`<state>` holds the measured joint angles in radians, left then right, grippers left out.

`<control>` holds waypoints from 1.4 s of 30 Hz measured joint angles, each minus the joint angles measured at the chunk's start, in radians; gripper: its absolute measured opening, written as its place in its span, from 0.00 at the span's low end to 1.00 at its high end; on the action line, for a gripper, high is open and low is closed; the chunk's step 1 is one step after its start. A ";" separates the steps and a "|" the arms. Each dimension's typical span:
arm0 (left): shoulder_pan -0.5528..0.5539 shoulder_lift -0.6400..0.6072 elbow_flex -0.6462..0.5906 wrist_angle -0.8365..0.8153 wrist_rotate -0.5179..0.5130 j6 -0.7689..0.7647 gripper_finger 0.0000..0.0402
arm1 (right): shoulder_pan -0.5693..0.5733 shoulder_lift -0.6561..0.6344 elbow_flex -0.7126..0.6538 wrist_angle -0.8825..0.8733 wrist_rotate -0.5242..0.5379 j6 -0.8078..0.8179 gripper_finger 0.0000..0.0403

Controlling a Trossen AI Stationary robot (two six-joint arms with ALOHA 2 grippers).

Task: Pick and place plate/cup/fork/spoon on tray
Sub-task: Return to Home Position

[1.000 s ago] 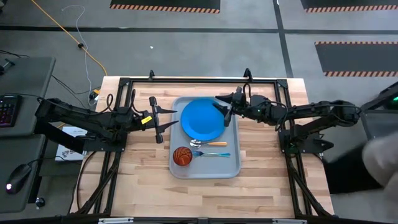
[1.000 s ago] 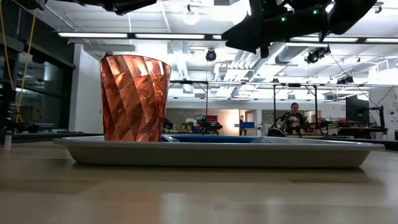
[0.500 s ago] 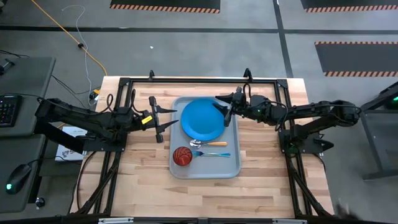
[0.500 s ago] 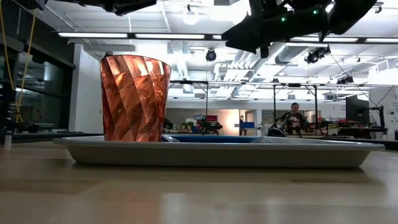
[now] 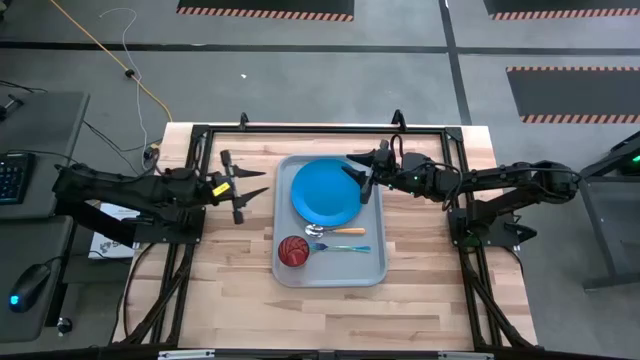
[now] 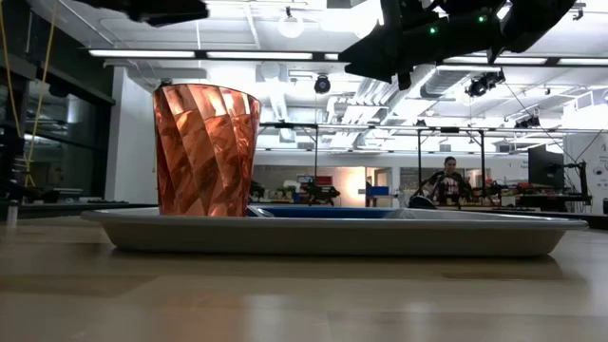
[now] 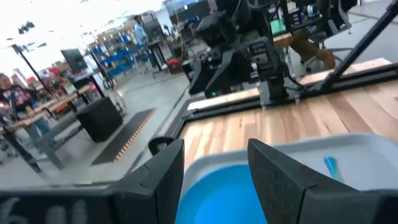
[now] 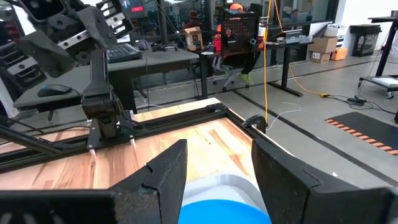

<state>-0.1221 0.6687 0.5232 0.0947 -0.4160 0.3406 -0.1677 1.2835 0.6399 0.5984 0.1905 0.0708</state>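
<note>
The pale grey-blue tray (image 5: 376, 262) lies in the middle of the table. On it are the blue plate (image 5: 325, 192) at the far end, the red cup (image 5: 291, 250) upright at the near left, the orange-handled spoon (image 5: 337, 231) and the teal-handled fork (image 5: 343, 247). My left gripper (image 5: 252, 186) is open and empty, above the table left of the tray. My right gripper (image 5: 357, 172) is open and empty, above the plate's right edge. The low view shows the cup (image 6: 206, 150) standing on the tray (image 6: 332, 234).
A black frame (image 5: 300, 130) runs along the table's far edge and down both sides. Bare wood shows near the front edge (image 5: 330, 320). A person (image 6: 448, 180) sits far back in the room, and a desk with a keyboard (image 5: 12, 178) stands left of the table.
My left gripper has drawn back toward the table's left edge, away from the tray, still open and empty. The things on the tray have kept still.
</note>
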 joint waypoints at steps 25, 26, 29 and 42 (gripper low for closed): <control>0.235 -0.553 -0.221 -0.141 0.385 -0.191 0.42 | 0.000 0.000 0.000 -0.003 0.000 0.017 0.43; 0.235 -0.545 -0.228 -0.137 0.384 -0.215 0.42 | 0.000 0.000 0.000 -0.003 0.000 0.015 0.43; 0.233 -0.540 -0.289 -0.084 0.385 -0.235 0.42 | 0.000 0.000 0.000 -0.003 0.000 -0.003 0.43; 0.233 -0.545 -0.496 0.209 0.359 -0.226 0.37 | 0.000 0.000 0.000 -0.012 0.000 -0.001 0.43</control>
<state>0.1108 0.1242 0.0269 0.3036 -0.0566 0.1150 -0.1677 1.2835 0.6399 0.5862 0.1909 0.0693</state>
